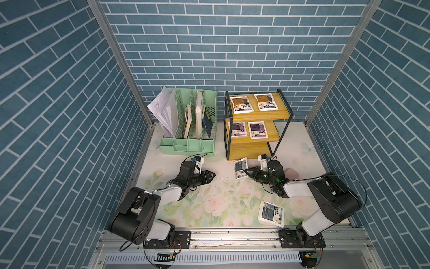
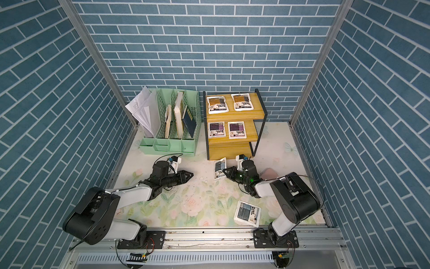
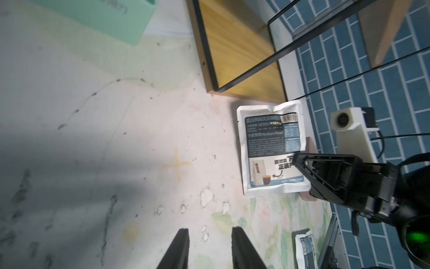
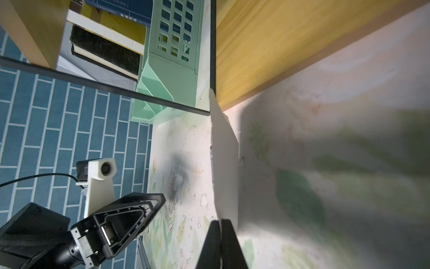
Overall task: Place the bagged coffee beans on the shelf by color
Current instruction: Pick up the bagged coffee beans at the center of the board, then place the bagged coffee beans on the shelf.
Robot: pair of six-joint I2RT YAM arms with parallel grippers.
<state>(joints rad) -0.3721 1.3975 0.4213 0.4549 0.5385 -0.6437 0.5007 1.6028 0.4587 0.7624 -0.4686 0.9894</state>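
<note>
Sorting nears its end: right tool [image 1: 246, 171] pinches a grey-blue bag [image 1: 239, 164] at the shelf's [image 1: 254, 114] six o'clock; left tool [image 1: 213, 174] is spread, empty. Next, the bag probably needs lifting onto the bottom board [image 1: 246, 150].

Blue brick-pattern walls [image 1: 232, 46] enclose a pale floral tabletop [image 1: 221, 202].

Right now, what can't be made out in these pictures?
Pink case: mostly behind the right arm in both top views; behind the held pouch in the left wrist view.
Held pouch's label: edge-on in the right wrist view.
Second blue pouch: cut off by the left wrist view's edge.
Bottom board: its back lies under the middle board in both top views.
</note>
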